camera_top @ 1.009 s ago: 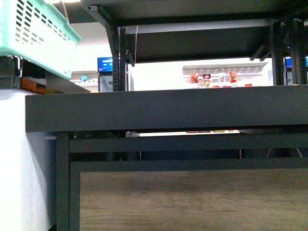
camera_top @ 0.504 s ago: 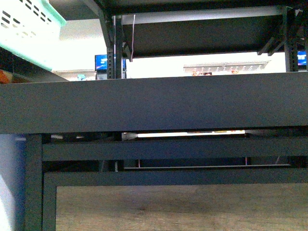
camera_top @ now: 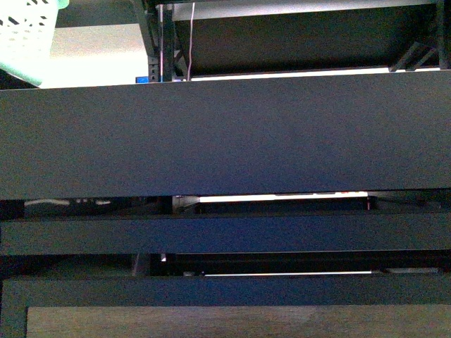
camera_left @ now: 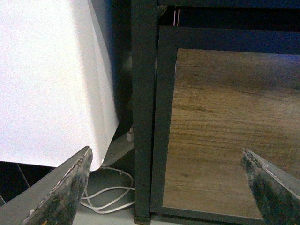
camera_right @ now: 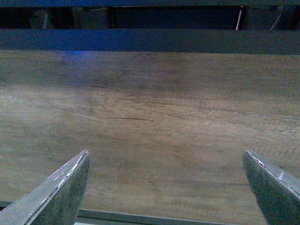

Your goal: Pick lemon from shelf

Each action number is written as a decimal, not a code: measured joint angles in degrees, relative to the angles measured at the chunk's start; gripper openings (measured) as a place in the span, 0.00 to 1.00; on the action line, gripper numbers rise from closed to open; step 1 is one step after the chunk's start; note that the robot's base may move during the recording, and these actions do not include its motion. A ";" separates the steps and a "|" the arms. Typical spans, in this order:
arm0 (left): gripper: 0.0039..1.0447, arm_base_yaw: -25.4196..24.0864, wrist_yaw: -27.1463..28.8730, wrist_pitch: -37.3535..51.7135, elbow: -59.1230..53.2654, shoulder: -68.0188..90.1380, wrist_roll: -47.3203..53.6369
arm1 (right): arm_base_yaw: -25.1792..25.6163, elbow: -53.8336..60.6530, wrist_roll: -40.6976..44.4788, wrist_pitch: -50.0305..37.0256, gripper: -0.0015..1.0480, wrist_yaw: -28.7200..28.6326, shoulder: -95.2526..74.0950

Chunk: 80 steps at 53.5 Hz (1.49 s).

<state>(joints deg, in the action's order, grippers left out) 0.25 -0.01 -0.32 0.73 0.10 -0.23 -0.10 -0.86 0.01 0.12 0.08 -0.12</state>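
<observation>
The lemon is out of view in every frame. The shelf (camera_top: 225, 134) fills the front view: a thick dark deck edge runs across the middle, with darker rails below it. In the left wrist view my left gripper (camera_left: 166, 187) is open and empty, facing a black upright of the shelf (camera_left: 143, 112) and its wood-grain panel (camera_left: 225, 126). The right wrist view shows my right gripper (camera_right: 166, 187) open with nothing between its fingers, close in front of the same kind of wood panel (camera_right: 150, 122) under a dark rail (camera_right: 150, 40).
A pale green perforated basket (camera_top: 28, 35) hangs at the upper left of the front view. Beside the upright, a white sheet or box side (camera_left: 51, 79) stands over white cables (camera_left: 110, 194) lying on the floor.
The shelf's deck edge has grown much larger and fills more of the front view, hiding the bright background; the green basket has slid up and left toward the corner.
</observation>
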 joint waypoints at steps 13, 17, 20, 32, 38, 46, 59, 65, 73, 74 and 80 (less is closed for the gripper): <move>0.93 0.00 0.02 0.00 0.00 -0.02 0.00 | 0.00 0.00 0.00 0.00 0.93 -0.11 0.02; 0.93 0.00 0.00 0.00 0.00 -0.02 -0.02 | 0.00 0.00 0.02 0.00 0.93 -0.09 0.02; 0.93 0.00 0.02 0.00 0.00 -0.02 0.00 | 0.00 0.00 0.04 0.00 0.93 -0.11 0.02; 0.93 0.00 0.02 0.00 0.00 -0.02 0.00 | 0.00 0.00 0.04 0.00 0.93 -0.09 0.02; 0.93 0.00 0.02 0.00 0.00 -0.02 0.00 | 0.00 0.00 0.00 0.00 0.93 -0.15 0.02; 0.93 0.00 0.04 0.00 0.00 -0.02 0.00 | 0.00 0.00 0.02 0.00 0.93 -0.11 0.02; 0.93 0.00 0.02 0.00 0.00 0.00 0.00 | 0.00 0.00 -0.02 0.00 0.93 -0.04 0.02; 0.93 0.00 0.04 0.00 0.00 -0.02 0.02 | 0.00 0.00 -0.04 0.00 0.93 -0.11 0.02; 0.93 0.00 0.02 0.00 0.00 -0.02 0.00 | 0.00 0.00 0.00 0.00 0.93 -0.11 0.02; 0.93 0.00 0.02 0.00 0.00 -0.02 0.00 | 0.00 0.00 0.00 0.00 0.93 -0.09 0.02; 0.93 0.00 0.02 0.00 0.00 -0.02 0.00 | 0.00 0.00 0.00 0.00 0.93 -0.11 0.02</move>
<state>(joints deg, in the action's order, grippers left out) 0.25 0.01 -0.32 0.73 0.08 -0.23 -0.10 -0.86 0.01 0.12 -0.03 -0.10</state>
